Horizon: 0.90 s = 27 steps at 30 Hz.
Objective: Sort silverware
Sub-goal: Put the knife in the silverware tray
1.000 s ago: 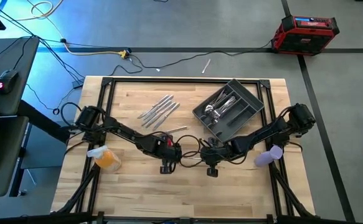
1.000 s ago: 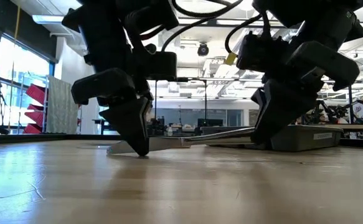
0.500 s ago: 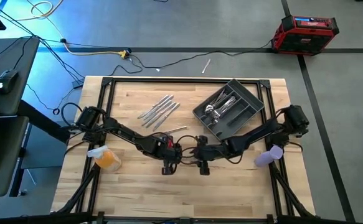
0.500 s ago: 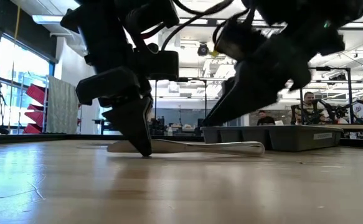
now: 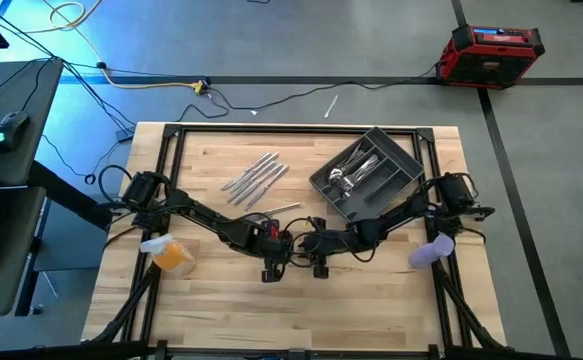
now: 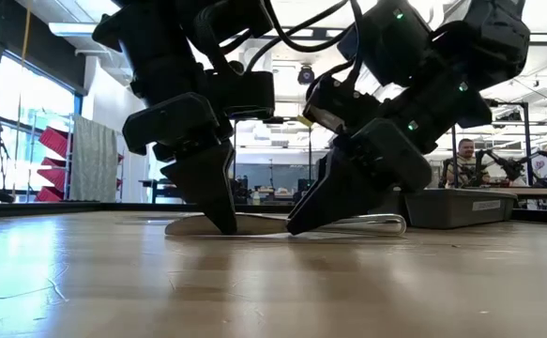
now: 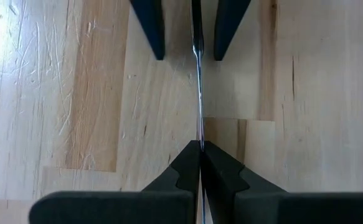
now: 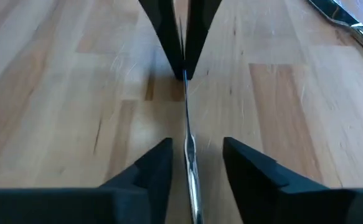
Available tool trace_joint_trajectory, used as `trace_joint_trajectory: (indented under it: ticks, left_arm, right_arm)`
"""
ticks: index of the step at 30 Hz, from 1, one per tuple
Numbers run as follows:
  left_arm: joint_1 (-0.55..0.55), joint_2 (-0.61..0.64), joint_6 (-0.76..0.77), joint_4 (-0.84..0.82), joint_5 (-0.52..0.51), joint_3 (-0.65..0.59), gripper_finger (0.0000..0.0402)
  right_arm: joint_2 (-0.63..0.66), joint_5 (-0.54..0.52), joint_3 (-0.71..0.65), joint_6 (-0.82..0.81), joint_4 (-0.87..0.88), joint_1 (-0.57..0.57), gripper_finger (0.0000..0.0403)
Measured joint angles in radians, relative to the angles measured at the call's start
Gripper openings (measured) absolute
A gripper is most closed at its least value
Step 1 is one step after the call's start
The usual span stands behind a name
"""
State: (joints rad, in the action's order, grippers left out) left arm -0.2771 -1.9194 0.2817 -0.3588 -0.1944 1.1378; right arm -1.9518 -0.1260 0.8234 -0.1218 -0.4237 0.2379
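Note:
One slim silver piece of silverware (image 6: 348, 224) lies on the wooden table, running left to right between my two grippers. My left gripper (image 7: 200, 149) is shut on it near its left end. My right gripper (image 8: 195, 143) is open, with a finger on each side of the same piece (image 8: 187, 118), a short way to the right of the left gripper (image 5: 268, 268). Several more silver pieces (image 5: 256, 178) lie loose near the table's far side, with a single one (image 5: 283, 208) closer. Others lie in the dark grey tray (image 5: 412, 162). My left gripper pinches the silver piece between its two fingertips (image 7: 187, 160), a short way in from its left end (image 6: 174, 226). The fingers come from above, pointing down, and lie across the piece. The piece (image 7: 199, 93) stands on its thin edge and lies along the table.
The grey tray (image 6: 470, 207) sits at the far right of the table. An orange object (image 5: 171, 252) sits near the left edge and a lilac one (image 5: 431, 250) near the right edge. The near half of the table is bare wood. A person (image 6: 465, 160) shows in the room beyond.
My right gripper has moved toward the table's left along the silver piece, closing in on the left gripper, and has come down astride it. The piece's right end, raised a second ago, has dropped flat onto the table. Its left end has stayed in the left gripper.

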Motion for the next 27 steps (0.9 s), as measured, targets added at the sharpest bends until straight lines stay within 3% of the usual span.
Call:
trace_joint_trajectory:
  ticks: [6, 9, 12, 16, 19, 23, 27]
  left_arm:
    - [0.000, 0.000, 0.012, 0.020, -0.029, 0.000, 0.0000]
    - [-0.004, 0.034, 0.005, -0.025, -0.054, 0.000, 0.0004]
    - [-0.024, 0.135, 0.017, -0.125, -0.165, 0.000, 0.0010]
    - [-0.074, 0.282, 0.071, -0.233, -0.405, 0.001, 0.0016]
    - [-0.114, 0.372, 0.119, -0.273, -0.551, 0.001, 0.0017]
    - [-0.155, 0.413, 0.153, -0.293, -0.646, 0.001, 0.0017]
    - [-0.172, 0.399, 0.153, -0.294, -0.669, 0.001, 0.0017]
  right_arm:
    - [-0.011, 0.026, 0.002, 0.020, 0.013, -0.007, 0.0014]
    - [0.007, 0.015, 0.003, 0.010, 0.041, -0.007, 0.0010]
    - [0.075, 0.017, -0.001, 0.077, 0.141, -0.007, 0.0005]
    - [0.243, 0.007, 0.001, 0.186, 0.290, -0.007, 0.0004]
    - [0.407, -0.012, 0.001, 0.305, 0.504, -0.015, 0.0003]
    - [0.647, -0.077, 0.001, 0.529, 0.778, -0.063, 0.0002]
    - [0.819, -0.158, 0.001, 0.761, 1.053, -0.181, 0.0002]
